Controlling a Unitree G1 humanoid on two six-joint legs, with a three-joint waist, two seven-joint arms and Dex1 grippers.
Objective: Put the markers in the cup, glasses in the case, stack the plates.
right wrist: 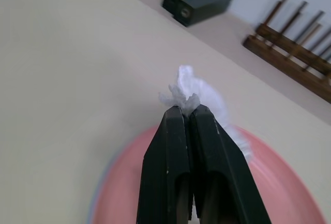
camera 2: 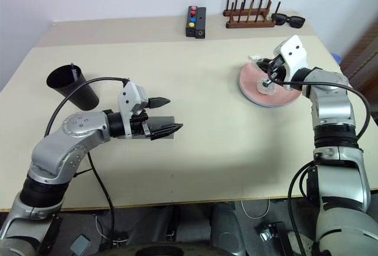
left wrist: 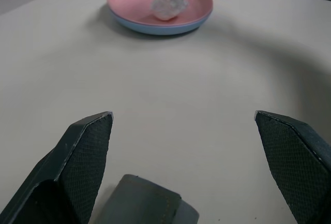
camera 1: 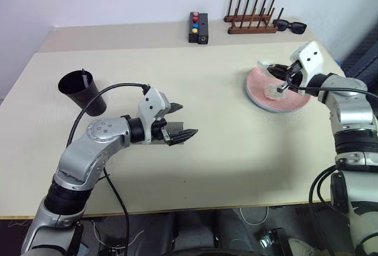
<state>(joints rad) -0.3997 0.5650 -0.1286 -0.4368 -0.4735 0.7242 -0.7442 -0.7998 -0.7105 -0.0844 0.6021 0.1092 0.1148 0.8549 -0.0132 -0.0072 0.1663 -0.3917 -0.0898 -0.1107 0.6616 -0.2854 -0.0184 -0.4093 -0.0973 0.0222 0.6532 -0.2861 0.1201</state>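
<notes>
Lab test bench: bare table (camera 1: 207, 167), blank wall, coloured-button box (camera 1: 198, 27).

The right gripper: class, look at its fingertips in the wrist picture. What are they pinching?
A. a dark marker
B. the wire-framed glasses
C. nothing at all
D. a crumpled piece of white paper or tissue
D. The right gripper has its two black fingers pressed together on a crumpled white wad, held above the pink plate.
</notes>
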